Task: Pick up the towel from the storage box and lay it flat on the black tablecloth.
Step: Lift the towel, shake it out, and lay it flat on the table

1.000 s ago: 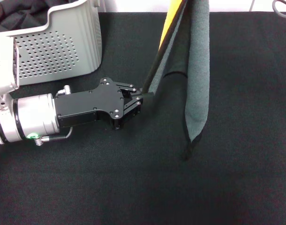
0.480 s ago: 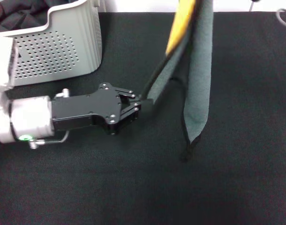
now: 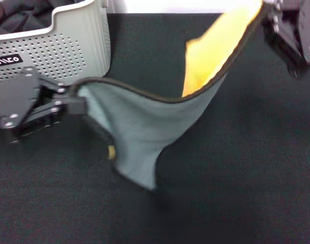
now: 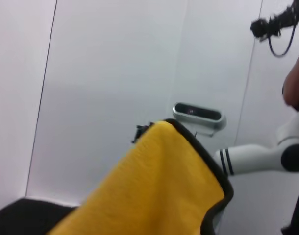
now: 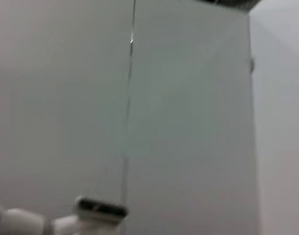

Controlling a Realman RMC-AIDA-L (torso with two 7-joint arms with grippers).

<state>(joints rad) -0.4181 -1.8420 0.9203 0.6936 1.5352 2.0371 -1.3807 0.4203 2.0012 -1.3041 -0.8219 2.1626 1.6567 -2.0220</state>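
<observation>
We see a plain pale grey wall (image 5: 66,98) filling almost everything, split by a thin dark vertical seam (image 5: 129,98). A lighter panel edge (image 5: 249,122) runs down the far side. Low in the corner, a white rounded robot arm segment (image 5: 27,223) meets a small grey oblong camera housing (image 5: 100,209).

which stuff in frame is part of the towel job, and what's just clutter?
Part of the job:
- towel, stretched between both grippers above the cloth
- left gripper, shut on one corner
- right gripper, at the opposite corner
- storage box
- black tablecloth

Just lying about:
- dark fabric inside the box
</observation>
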